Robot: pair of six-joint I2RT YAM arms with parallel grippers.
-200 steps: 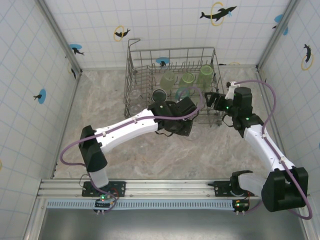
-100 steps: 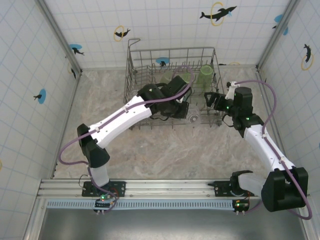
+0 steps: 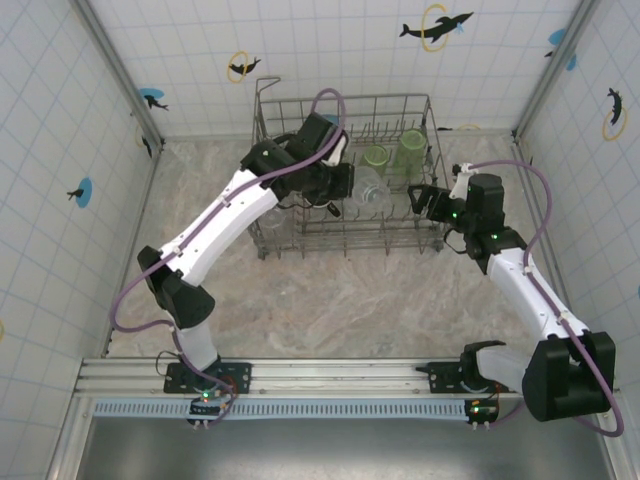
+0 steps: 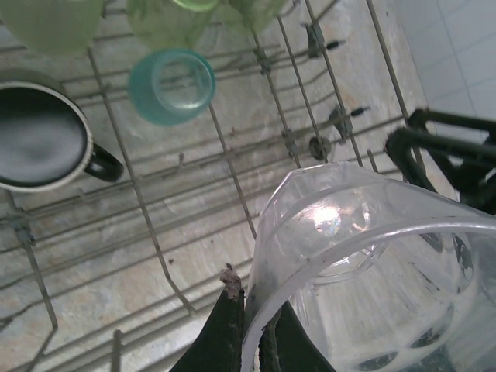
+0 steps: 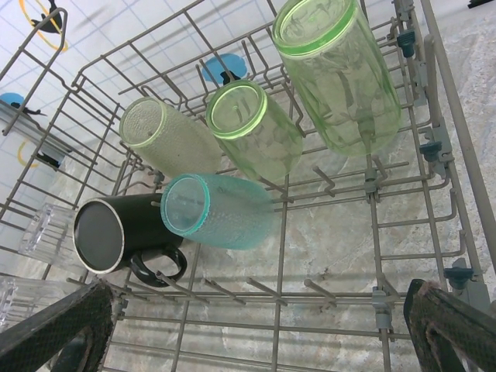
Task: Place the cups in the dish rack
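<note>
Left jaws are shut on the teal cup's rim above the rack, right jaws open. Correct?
Wrong cup: the left jaws are shut on the rim of the clear cup above the rack, as the left wrist view shows. The teal cup already lies in the rack. Right jaws open, yes.

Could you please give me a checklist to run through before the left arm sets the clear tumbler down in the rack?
1. Left gripper shut on the clear tumbler's rim: ok.
2. Tumbler over the dish rack: ok.
3. Free rack floor beside the teal tumbler and dark mug: ok.
4. Right gripper open, at the rack's right side, apart from the tumbler: ok.
5. Tumbler's height above the rack floor: cannot tell.
</note>
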